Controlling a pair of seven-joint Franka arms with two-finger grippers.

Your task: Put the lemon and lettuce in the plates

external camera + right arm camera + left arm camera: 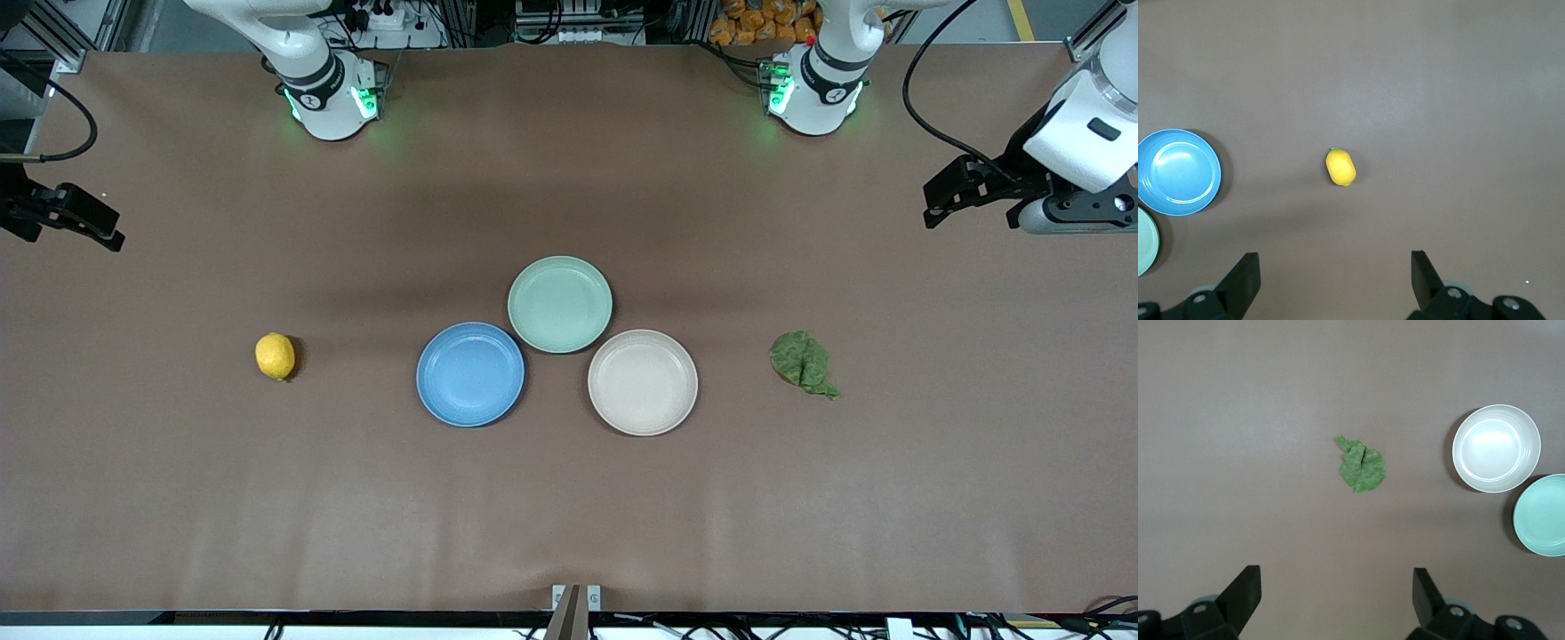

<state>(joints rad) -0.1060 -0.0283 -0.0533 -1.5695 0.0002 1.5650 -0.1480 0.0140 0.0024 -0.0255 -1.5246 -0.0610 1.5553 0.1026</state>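
The yellow lemon lies on the table toward the right arm's end. The dark green lettuce lies toward the left arm's end. Between them sit an empty blue plate and an empty beige-white plate. My right gripper hangs open, high over the table's right-arm end, apart from the lemon. My left gripper hangs open, high over the left-arm end, apart from the lettuce. Nothing is between either pair of fingers.
An empty mint-green plate sits just farther from the front camera than the other two plates, touching or nearly touching both. The two arm bases stand along the table's back edge. Brown tabletop spreads all round.
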